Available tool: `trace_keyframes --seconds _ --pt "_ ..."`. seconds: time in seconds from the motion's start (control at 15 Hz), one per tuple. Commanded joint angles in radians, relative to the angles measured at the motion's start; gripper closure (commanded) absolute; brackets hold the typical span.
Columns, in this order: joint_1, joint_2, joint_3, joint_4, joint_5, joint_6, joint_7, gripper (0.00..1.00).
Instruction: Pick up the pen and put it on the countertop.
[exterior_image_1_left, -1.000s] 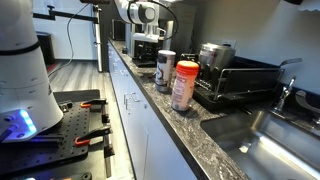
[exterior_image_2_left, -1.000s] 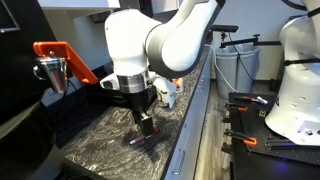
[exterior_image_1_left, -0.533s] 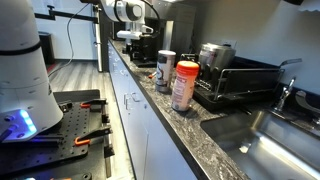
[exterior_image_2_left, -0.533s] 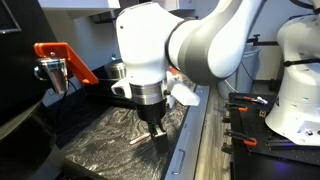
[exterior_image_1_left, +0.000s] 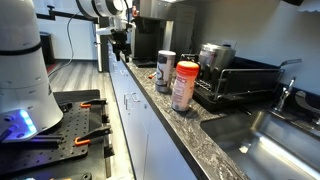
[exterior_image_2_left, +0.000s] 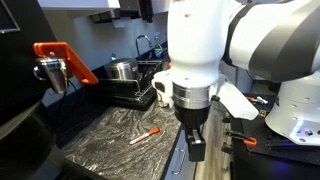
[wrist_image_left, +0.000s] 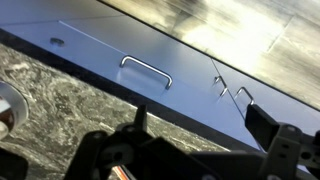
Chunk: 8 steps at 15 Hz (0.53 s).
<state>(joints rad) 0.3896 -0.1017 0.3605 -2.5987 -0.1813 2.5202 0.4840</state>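
Your gripper (exterior_image_2_left: 196, 150) hangs past the countertop's (exterior_image_2_left: 95, 140) front edge, near the pen (exterior_image_2_left: 146, 134), fingers (wrist_image_left: 262, 122) spread wide, nothing between them. Pen lies flat on the countertop. Behind the pen, the dish rack (exterior_image_2_left: 128, 95) holds a steel pot (exterior_image_2_left: 122, 70).

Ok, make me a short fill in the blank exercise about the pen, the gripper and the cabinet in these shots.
1. The pen lies on the dark speckled ____, apart from the gripper.
2. In the wrist view the gripper's jaws stand ____, with nothing between them.
3. In the wrist view the cabinet front below the stone carries a curved metal ____.
Missing words: countertop; open; handle.
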Motion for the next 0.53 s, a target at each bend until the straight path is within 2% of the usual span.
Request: trace_keyframes --seconds 0.0,0.27,0.47 --pt "-0.03 -0.122 0.014 -0.094 0.04 -0.04 0.087 0.0" --pt "-0.061 -0.184 -0.005 -0.158 0.115 -0.035 0.065 0.0" --pt "-0.079 -0.214 -0.024 -0.197 0.162 0.011 0.018 0.0"
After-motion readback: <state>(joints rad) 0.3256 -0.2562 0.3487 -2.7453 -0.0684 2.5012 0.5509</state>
